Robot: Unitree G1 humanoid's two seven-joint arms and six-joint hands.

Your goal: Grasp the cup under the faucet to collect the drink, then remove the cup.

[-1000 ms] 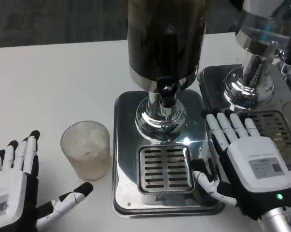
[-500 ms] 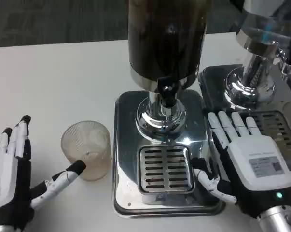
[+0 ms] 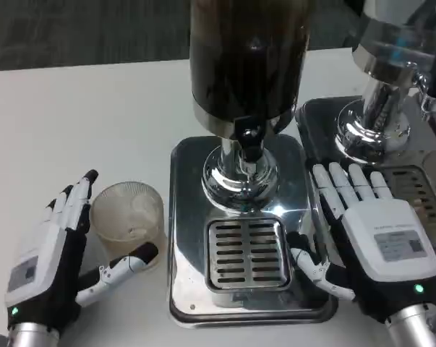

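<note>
A: While our left hand (image 3: 48, 271) waits wide beside the cup (image 3: 128, 223), where are we?
B: Still grabbing. The cup sits left of the faucet (image 3: 248, 137). Next we close and slide it under.

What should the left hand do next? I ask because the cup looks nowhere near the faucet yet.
Probably close the left hand around the cup. The cup stands on the white table, left of the drip grille and not under the faucet. The hand is open beside it, fingers to its left and thumb at its near side, not yet gripping. The right hand hovers by the steel base.
</note>
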